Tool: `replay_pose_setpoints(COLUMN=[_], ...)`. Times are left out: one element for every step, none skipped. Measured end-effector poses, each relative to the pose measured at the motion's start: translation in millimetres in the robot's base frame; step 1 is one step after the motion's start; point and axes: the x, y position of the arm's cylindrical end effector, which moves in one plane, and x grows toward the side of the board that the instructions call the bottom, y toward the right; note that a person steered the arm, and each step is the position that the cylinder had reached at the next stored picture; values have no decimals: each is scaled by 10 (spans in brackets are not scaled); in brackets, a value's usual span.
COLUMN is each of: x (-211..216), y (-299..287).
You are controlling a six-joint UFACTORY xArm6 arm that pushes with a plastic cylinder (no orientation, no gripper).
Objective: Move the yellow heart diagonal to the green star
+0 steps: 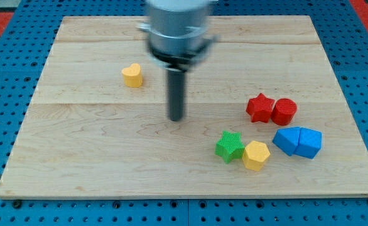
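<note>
The yellow heart (132, 75) lies on the wooden board (96, 157) in the upper left part. The green star (230, 146) sits toward the lower right, touching a yellow hexagon (256, 155) on its right. My tip (176, 118) is near the board's middle, to the right of and below the yellow heart and to the upper left of the green star, touching neither. The rod looks blurred.
A red star (260, 107) and a red cylinder (284, 111) sit side by side at the right. Below them are two blue blocks (297, 142) pressed together. A blue pegboard (8, 94) surrounds the board.
</note>
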Motion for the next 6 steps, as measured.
replay_pose_setpoints(x=[-72, -795, -950, -731, -286, -53], y=[-1090, -1248, -685, -133, 240, 375])
